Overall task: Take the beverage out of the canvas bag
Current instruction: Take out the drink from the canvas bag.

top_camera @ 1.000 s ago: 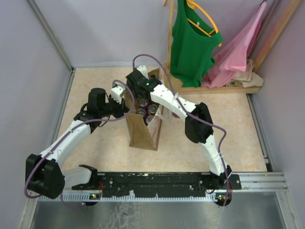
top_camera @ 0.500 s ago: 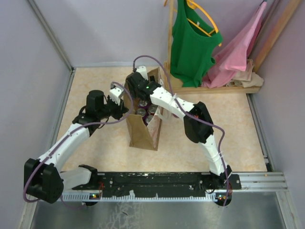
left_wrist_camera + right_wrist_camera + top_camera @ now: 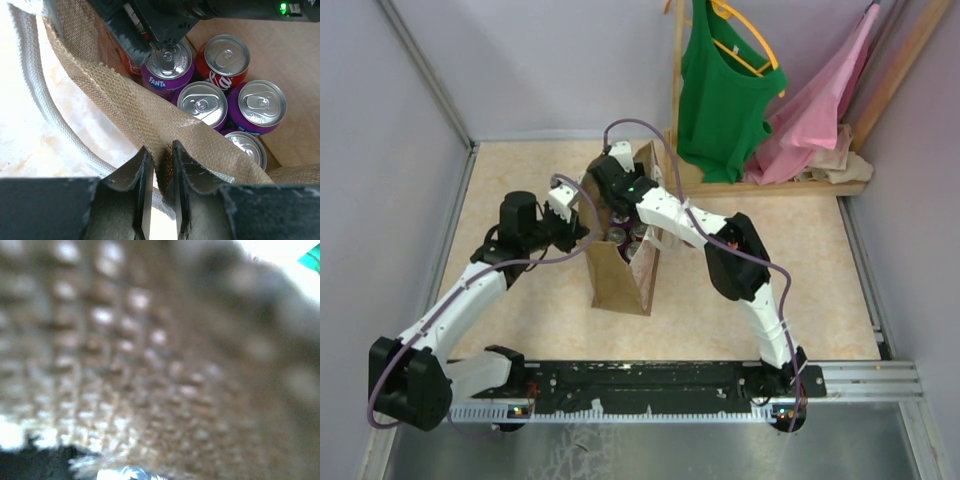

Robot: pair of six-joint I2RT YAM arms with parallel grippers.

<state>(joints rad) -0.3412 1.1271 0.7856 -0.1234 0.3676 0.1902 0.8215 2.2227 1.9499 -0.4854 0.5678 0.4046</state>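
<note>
The left arm stretches forward from its base, and the left gripper is clenched on the left rim of the canvas bag. The right arm arches over from the right. The right gripper dips into the bag's mouth by a purple Fanta can; I cannot tell whether it grasps it. The bag stands upright mid-table, long axis vertical, mouth up. It is coarse tan weave with a pale strap handle, and the cans inside stand tops up.

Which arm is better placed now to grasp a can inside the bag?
Right: the right claw hangs inside the canvas bag, above the purple Fanta can; the left claw pinches the bag's rim.
</note>
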